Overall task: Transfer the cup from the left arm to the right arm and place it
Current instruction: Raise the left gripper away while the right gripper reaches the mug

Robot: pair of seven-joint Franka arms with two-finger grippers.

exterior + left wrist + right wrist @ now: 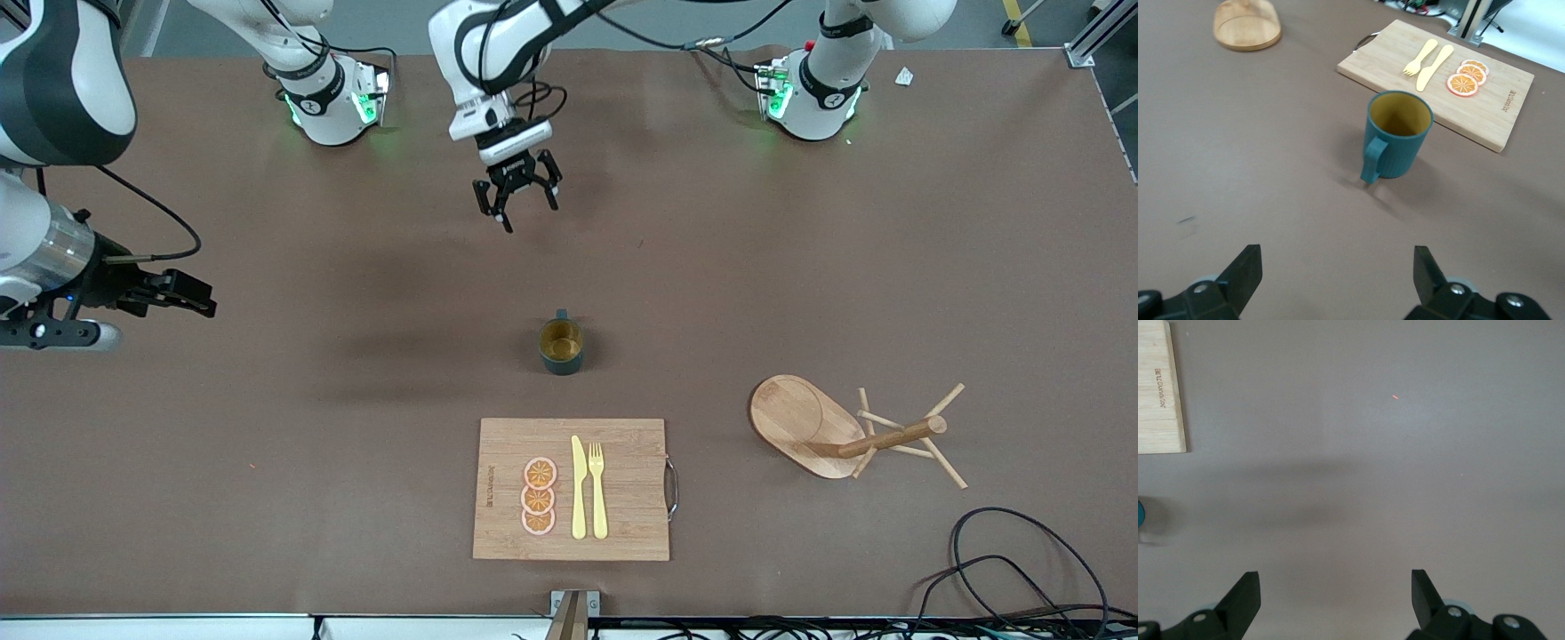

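The cup (561, 345), a small dark teal ribbed mug with a yellowish inside, stands upright on the brown table, its handle turned toward the arms' bases. In the left wrist view the cup (1398, 137) shows ahead of the fingers with the handle facing them. My left gripper (516, 191) hangs open and empty above the table, between the bases and the cup; it also shows in its own view (1338, 263). My right gripper (200, 302) is open and empty over the table at the right arm's end (1336, 587). A sliver of the cup (1140, 513) shows at that view's edge.
A wooden cutting board (622, 444) with a yellow knife, a fork and orange slices lies nearer the front camera than the cup. A wooden mug rack (853, 427) stands upright toward the left arm's end. Cables (1005, 569) lie at the table's near corner.
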